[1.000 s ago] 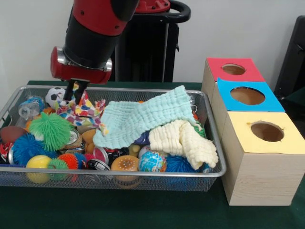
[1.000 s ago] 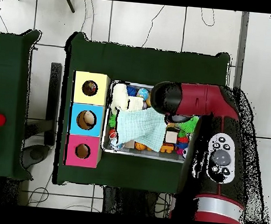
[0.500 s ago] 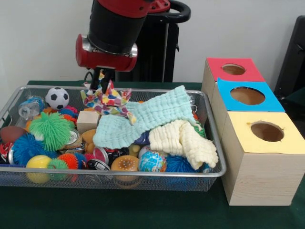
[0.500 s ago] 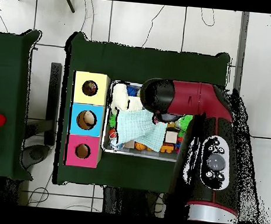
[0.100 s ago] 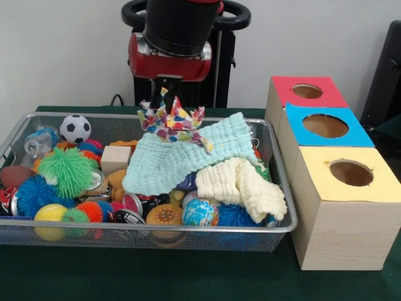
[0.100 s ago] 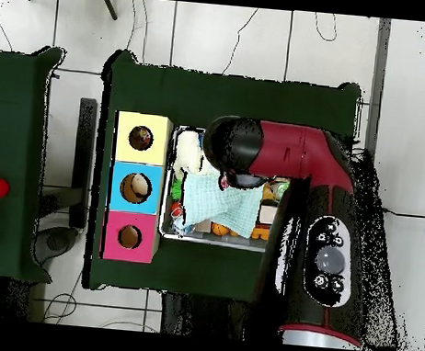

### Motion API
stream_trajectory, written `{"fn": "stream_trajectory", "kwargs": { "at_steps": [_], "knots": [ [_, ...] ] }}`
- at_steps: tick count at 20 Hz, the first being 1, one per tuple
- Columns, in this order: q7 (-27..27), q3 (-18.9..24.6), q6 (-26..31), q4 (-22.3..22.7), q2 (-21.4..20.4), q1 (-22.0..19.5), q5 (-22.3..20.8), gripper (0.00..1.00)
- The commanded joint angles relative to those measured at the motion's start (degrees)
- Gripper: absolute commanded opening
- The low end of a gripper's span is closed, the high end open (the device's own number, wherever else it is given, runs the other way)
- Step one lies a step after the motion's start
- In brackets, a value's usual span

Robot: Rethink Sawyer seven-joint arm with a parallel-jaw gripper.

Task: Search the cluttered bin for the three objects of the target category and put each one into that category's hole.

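Front view. My gripper hangs above the wire bin, fingers clenched on the top corner of a patterned cloth with coloured spots. The cloth dangles free from my fingertips, its lower edge in the air above the pale green cloth spread over the middle of the bin. A cream cloth lies bunched below that, toward the boxes. Elsewhere in the bin: a soccer ball at the far side, a wooden block, a green spiky ball, a blue spiky ball, a yellow ball, a globe-printed ball. Three boxes stand beside the bin in a row: red-topped box, blue-topped box, yellow-topped box, each with a round hole.

Overhead view. My arm covers much of the bin; gripper hidden beneath it. The pale green cloth shows beside the arm. The yellow box, blue box and red box line the bin's side.
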Motion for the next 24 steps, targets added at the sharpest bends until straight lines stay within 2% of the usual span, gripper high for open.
{"fn": "stream_trajectory", "kwargs": {
  "at_steps": [1, 4, 15, 20, 24],
  "knots": [
    [8.9, 5.3, 3.9, 5.8, 0.8, 1.1, 7.1, 0.00],
    [9.2, 5.3, 3.3, 5.2, 0.7, 1.8, 9.2, 0.00],
    [10.1, 6.9, -6.4, 7.7, 1.1, 3.4, 17.2, 0.00],
    [10.4, 5.6, -7.1, 7.6, 0.1, 3.6, 19.0, 0.00],
    [10.3, 5.3, -10.3, 6.0, 0.0, 4.3, 19.3, 0.00]
  ]
}}
